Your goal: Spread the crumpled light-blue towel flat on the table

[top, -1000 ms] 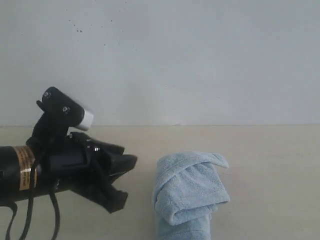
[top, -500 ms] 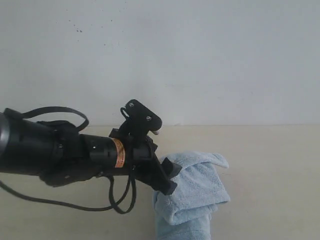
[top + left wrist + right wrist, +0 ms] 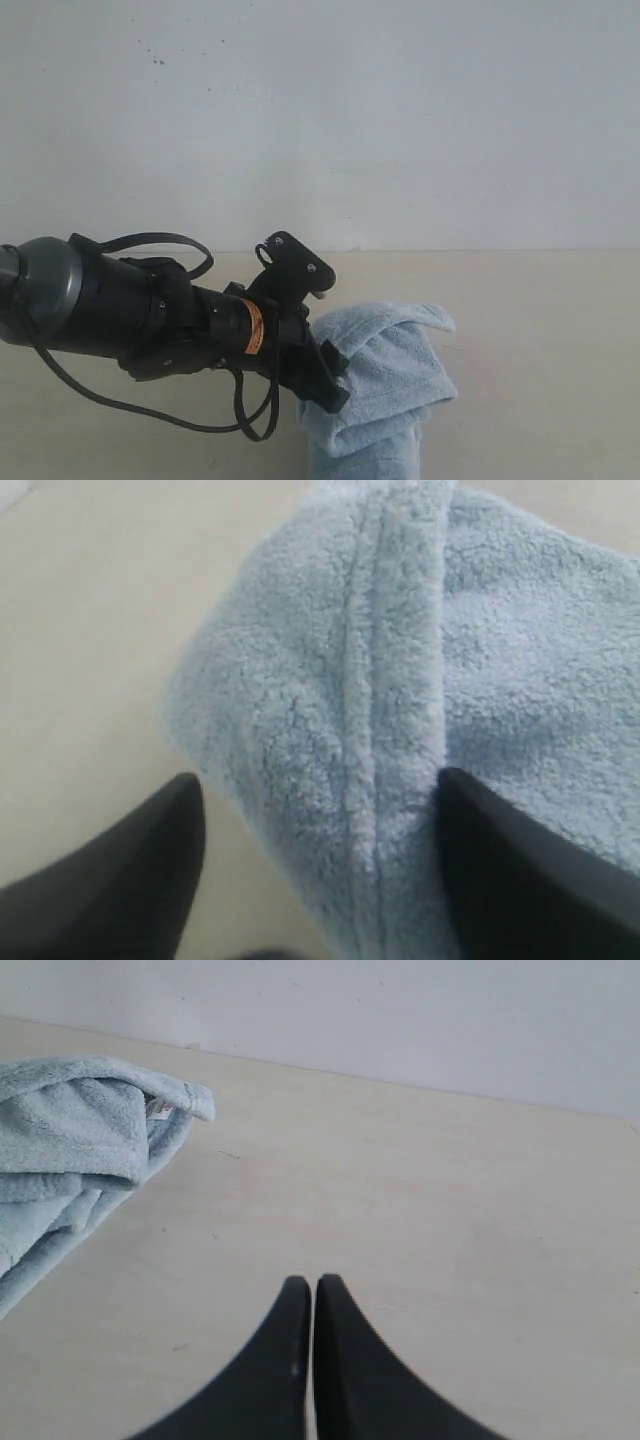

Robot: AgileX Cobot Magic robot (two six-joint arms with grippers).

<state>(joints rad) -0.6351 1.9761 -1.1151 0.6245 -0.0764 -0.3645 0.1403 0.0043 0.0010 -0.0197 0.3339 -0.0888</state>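
Two tools, one crumpled towel (image 3: 385, 370)

Left tool (image 3: 317, 780) hangs with jaws spread, straddling a raised fold at the towel's edge. The towel lies bunched in a heap on the tabletop (image 3: 540, 330). Right tool (image 3: 312, 1280) is pressed together, gripping nothing, over plain tabletop apart from the towel.

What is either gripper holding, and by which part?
Nothing is held. The left gripper stands open astride a fold of the fluffy light-blue terry towel; the right gripper is shut, empty, above the beige table.
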